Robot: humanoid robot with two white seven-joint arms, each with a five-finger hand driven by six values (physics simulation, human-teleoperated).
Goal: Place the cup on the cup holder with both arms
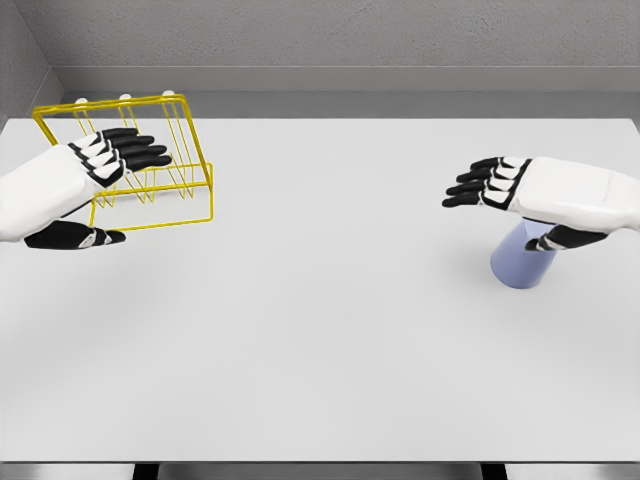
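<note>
A pale blue cup point(522, 262) stands upside down on the white table at the right, partly hidden by my right hand point(505, 205). That hand hovers just over the cup, fingers point(476, 187) stretched out to the left and thumb low beside the cup, holding nothing. A yellow wire cup holder point(170, 170) with white-tipped pegs stands at the far left. My left hand point(110, 190) is in front of the holder with fingers point(140, 150) extended over its wires and thumb below, open and grasping nothing.
The white table point(330, 300) spans the view, with its front edge at the bottom. A grey wall runs behind the table's far edge.
</note>
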